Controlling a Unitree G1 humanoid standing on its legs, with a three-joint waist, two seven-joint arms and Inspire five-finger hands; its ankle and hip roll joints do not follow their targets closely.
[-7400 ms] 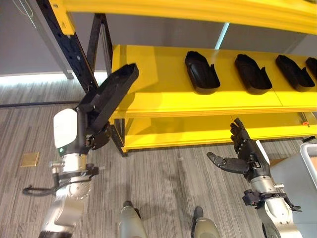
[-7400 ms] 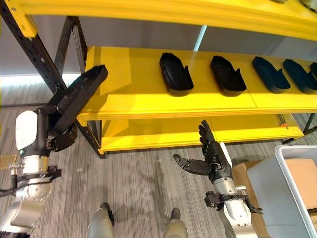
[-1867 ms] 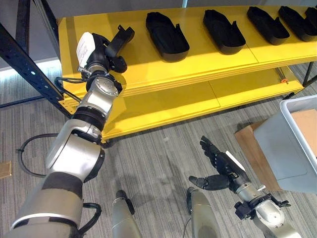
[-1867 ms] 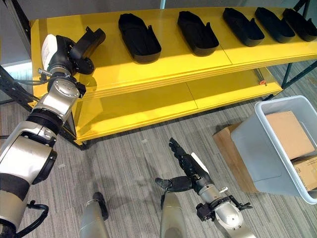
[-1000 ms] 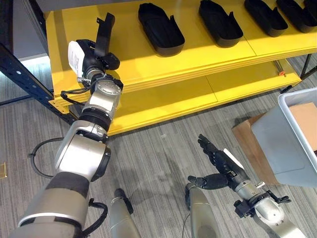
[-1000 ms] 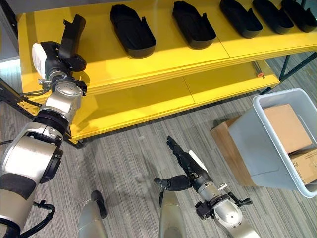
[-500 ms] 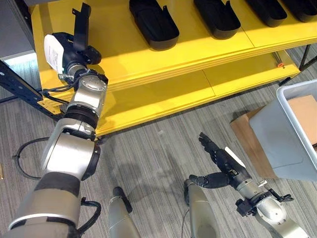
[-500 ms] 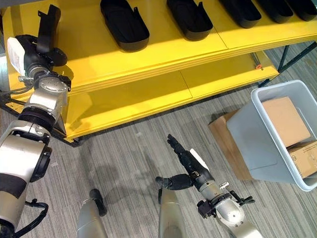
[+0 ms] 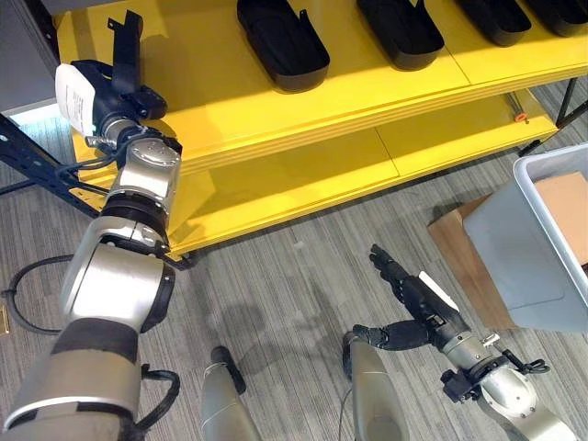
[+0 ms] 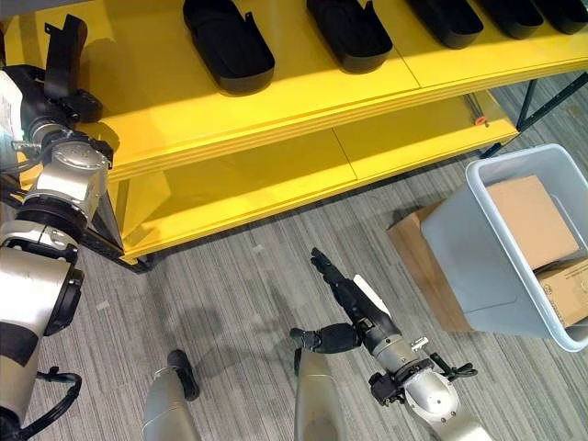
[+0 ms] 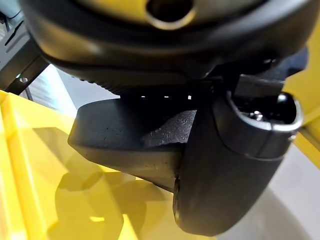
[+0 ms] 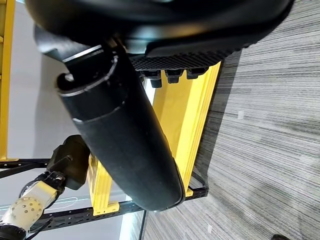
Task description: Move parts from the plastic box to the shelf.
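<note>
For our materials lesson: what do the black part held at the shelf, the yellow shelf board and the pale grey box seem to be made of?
Black part in the left hand: probably moulded plastic, matt and grainy in the left wrist view. Yellow shelf board: smooth, glossy, light-reflecting, likely painted metal or board. Pale grey box: thin smooth walls, likely plastic.

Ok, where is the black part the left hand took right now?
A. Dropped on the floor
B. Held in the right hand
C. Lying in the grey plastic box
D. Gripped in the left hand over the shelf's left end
D. The left hand is curled round the black part, which stands above the left end of the yellow shelf.
</note>
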